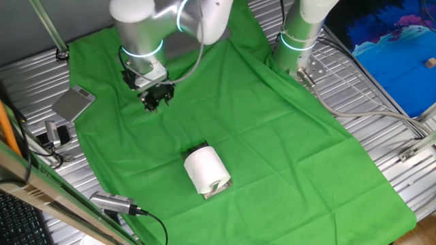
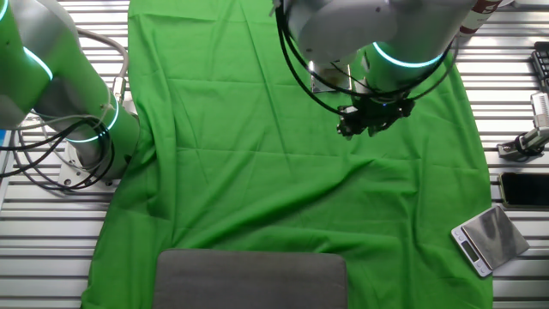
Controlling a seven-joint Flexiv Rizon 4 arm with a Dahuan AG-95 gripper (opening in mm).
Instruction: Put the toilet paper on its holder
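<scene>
1. A slatted metal bench [image 1: 381, 116] carries a wrinkled green cloth [image 1: 272, 150] that covers most of its top; bare ribbed aluminium shows along the edges in both fixed views.
2. In one fixed view the toilet paper [image 1: 206, 169], a white cylinder of soft paper, lies on its side on the cloth toward the near edge of the bench, resting over the holder [image 1: 216, 189], of which a dark end shows behind the roll and a shiny part at its near end.
3. That view also shows a flat silver scale [image 1: 73, 103] on the bare slats at the left edge, and a blue patterned sheet [image 1: 395, 54] off the far right corner.
4. The other fixed view shows neither roll nor holder; a dull grey rectangular panel [image 2: 250, 279] fills its bottom edge, and the same scale [image 2: 489, 239] sits at the lower right corner beside a dark phone [image 2: 523, 189].
5. The gripper [image 1: 156, 97], black and compact under a glossy white-and-silver wrist with a glowing teal ring, hangs above the cloth well apart from the roll, holding nothing; whether its fingers are parted cannot be told.
6. A second arm base [image 2: 86, 129] with looping cables stands at one bench corner.
</scene>
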